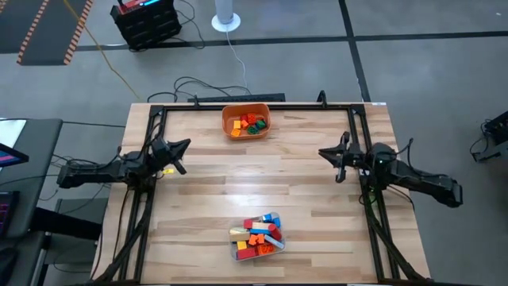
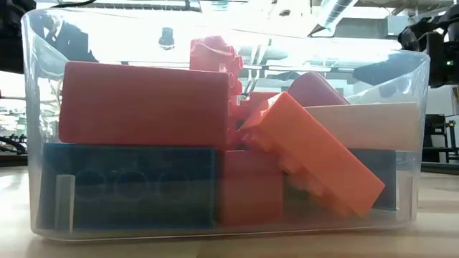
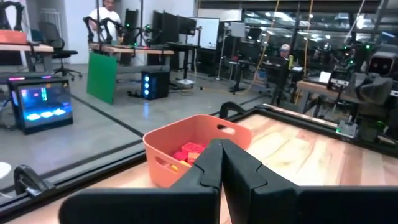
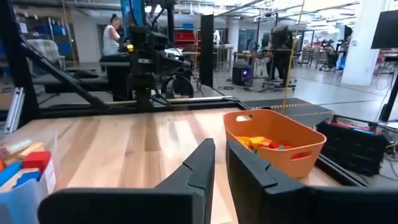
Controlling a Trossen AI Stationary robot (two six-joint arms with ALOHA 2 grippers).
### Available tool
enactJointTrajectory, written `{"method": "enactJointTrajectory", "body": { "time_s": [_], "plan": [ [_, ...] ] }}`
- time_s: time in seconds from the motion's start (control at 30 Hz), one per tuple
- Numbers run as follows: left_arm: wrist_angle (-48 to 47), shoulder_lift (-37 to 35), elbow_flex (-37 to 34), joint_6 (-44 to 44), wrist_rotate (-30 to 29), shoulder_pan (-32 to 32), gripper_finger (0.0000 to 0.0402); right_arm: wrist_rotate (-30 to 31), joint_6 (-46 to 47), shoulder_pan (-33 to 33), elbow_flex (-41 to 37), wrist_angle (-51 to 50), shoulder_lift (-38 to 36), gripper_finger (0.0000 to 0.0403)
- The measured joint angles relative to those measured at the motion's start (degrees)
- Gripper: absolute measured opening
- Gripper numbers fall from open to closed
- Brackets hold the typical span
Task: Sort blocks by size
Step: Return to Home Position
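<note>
Blocks lie in two containers. An orange bowl point(image 1: 228, 111) at the table's far middle holds several small red, orange and green blocks point(image 1: 249, 123). A clear tub point(image 1: 238, 253) near the front edge holds larger blocks point(image 1: 258, 230). The low view shows these piled: a red one point(image 2: 143, 104), a tilted orange one point(image 2: 315, 158), a blue one point(image 2: 129, 186) and a tan one point(image 2: 366, 125). My left gripper point(image 1: 184, 147) hovers at the table's left side, shut and empty point(image 3: 221, 144). My right gripper point(image 1: 324, 153) hovers at the right side, empty, with a narrow gap between its fingers point(image 4: 219, 146).
A black frame point(image 1: 238, 103) runs along the table's far, left and right edges. Bare wood lies between the bowl and the tub. A small yellow spot point(image 1: 168, 170) shows under my left arm. People stand in the room far behind the table.
</note>
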Motion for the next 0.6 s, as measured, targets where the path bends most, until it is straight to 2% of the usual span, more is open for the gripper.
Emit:
{"method": "enactJointTrajectory", "body": {
  "time_s": [0.2, 0.47, 0.6],
  "plan": [
    [-0.2, 0.0, 0.0, -0.6, 0.2, 0.0, 0.0000, 0.0, 0.7, 2.3, 0.0, -0.7, -0.3, 0.0070],
    [2.6, 0.0, -0.1, 3.5, 0.7, 0.0, 0.0000, 0.0, 8.4, 5.8, -0.1, -0.9, -0.3, 0.0072],
    [3.9, 0.1, -0.1, 3.3, 0.8, 0.0, 0.0000, 1.5, 8.5, 6.1, -0.1, -1.8, 0.3, 0.0072]
  ]
}}
